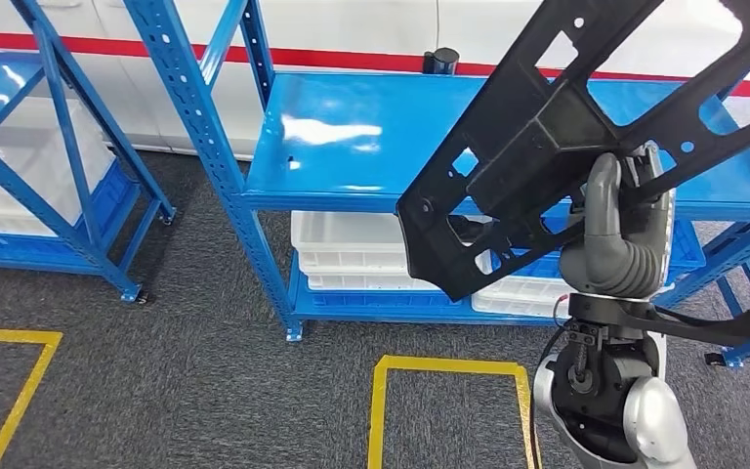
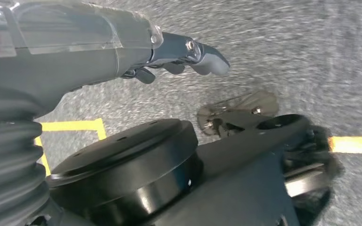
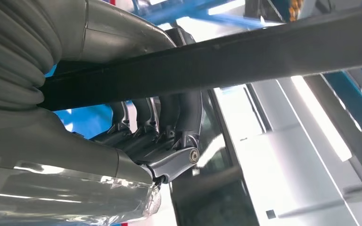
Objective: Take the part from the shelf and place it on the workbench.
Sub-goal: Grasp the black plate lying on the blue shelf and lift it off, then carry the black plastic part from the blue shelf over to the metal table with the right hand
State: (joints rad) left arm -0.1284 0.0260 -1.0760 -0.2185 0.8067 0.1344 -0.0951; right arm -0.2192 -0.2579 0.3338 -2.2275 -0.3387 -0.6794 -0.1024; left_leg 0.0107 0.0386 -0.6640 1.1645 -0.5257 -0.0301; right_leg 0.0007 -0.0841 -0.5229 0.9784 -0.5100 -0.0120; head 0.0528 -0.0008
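- Right hand (image 1: 617, 244): fingers (image 3: 169, 117) curled around a bar of the black part (image 1: 547, 127), thumb on the opposite side. Clamped on it. The right wrist view shows the bar running between thumb and fingers.
- Left hand (image 2: 122, 47): hangs toward the grey carpet floor (image 2: 311, 47). One finger sticks out straight and the others look tucked under, with nothing in them. Whether they are together or apart I cannot tell from this angle.
- Part: a large, flat, black plastic frame with holes and cut-outs. It is held tilted in the air at right, in front of the blue shelf (image 1: 352, 137) and clear of its top board. Its lower corner hangs down to the left of the hand.
- Shelf: white bins (image 1: 352, 244) on the lower level, a small dark cylinder (image 1: 441, 61) at the far edge of the top board. A second blue rack (image 1: 49, 147) stands to the left.
- Floor: yellow tape lines (image 1: 449, 366) near the robot.
- Stage, my judgement: pickup done, carry to the bench remaining. No bench is in sight here.
- Risk: the grip is on one bar, well off the middle of a long part, so the overhanging weight could rotate it in the fingers or let it slip.
- Risk: while turning away, the far end or lower corner could strike a shelf upright or the shelf edge and be knocked loose.
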